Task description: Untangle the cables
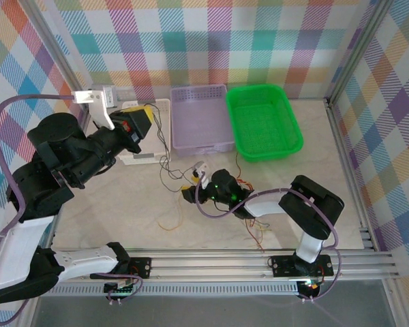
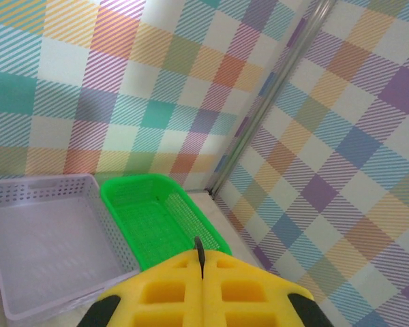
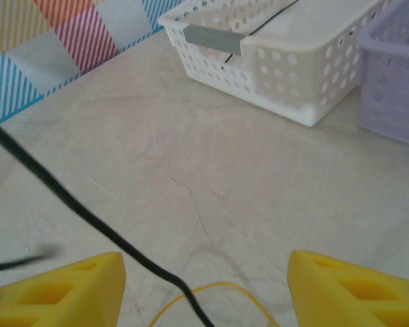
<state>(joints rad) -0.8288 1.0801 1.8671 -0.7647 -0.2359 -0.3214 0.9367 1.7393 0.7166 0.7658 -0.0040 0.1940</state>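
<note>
My left gripper (image 1: 142,124) is raised over the back left of the table, its yellow fingers (image 2: 163,293) pressed together on the end of a thin black cable (image 2: 199,253). That cable (image 1: 159,139) hangs from it down to a loose tangle of thin cables (image 1: 172,178) on the table. My right gripper (image 1: 189,193) sits low at this tangle. In the right wrist view its gripper (image 3: 206,276) stands open, with a black cable (image 3: 88,212) crossing diagonally between the fingers and a yellow cable (image 3: 221,287) looping on the table beneath. More thin red and yellow cables (image 1: 259,238) lie by the right arm.
A white basket (image 1: 144,157) (image 3: 286,51) lies under my left gripper. A purple basket (image 1: 201,119) (image 2: 48,238) and a green basket (image 1: 262,122) (image 2: 157,218) stand side by side at the back. Checked walls close in the table on three sides.
</note>
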